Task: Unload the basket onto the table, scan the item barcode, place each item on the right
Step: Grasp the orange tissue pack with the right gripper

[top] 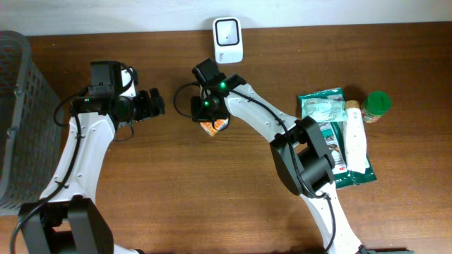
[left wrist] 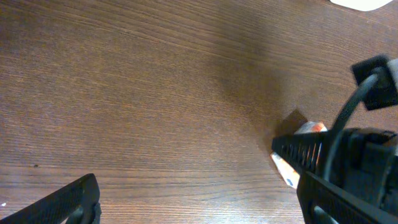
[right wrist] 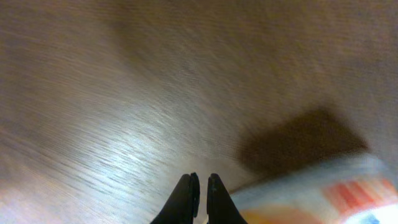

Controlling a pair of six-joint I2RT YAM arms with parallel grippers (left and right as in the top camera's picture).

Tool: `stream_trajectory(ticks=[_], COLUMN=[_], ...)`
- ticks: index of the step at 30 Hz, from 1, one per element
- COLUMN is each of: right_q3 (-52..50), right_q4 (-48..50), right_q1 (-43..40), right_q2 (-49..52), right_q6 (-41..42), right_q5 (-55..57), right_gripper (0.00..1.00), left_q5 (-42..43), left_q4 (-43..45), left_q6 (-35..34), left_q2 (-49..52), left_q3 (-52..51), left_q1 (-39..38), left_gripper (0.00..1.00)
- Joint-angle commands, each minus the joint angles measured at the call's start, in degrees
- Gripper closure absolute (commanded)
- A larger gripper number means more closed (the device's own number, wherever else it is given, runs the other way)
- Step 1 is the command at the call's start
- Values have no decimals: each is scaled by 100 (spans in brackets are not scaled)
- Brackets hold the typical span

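Observation:
The item, a small white and orange packet (top: 213,128), lies on the wooden table just below the white barcode scanner (top: 228,40). My right gripper (top: 211,120) is right over it and shut. In the right wrist view the closed fingertips (right wrist: 202,184) sit just left of the blurred packet (right wrist: 311,199), which throws a dark shadow on the wood; I cannot tell whether an edge is pinched. My left gripper (top: 158,104) hovers to the packet's left, wide open and empty (left wrist: 199,200); its view shows the packet (left wrist: 287,170) beside the right arm.
A grey mesh basket (top: 18,120) stands at the left edge. At the right lie green packets (top: 323,106), a white tube (top: 355,141) and a green-lidded jar (top: 376,106). The right arm (top: 268,120) stretches across the middle.

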Motion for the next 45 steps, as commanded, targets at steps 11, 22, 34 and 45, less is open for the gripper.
stream_trajectory(ticks=[11,22,34,45], right_q3=[9,9,-192,-1106], right_q4=[-2710,-800,-2323,37], right_q1=[-776,-1158,-1475,-1014], right_q2=[-48,-46,-614,-592], right_q6=[-1357,-1784,-1556,-1462], right_q5=[1375,-1215,-90,-433], right_gripper=[95,78,73,74], left_q5=[-15,-15,-15,-15], left_q4=[4,4,4,4], left_q6=[68,68,68,68], left_q2=[-26,-26,-26,-26], left_q3=[26,26,26,26], left_q1=[2,2,2,2], left_gripper=[1,1,1,1])
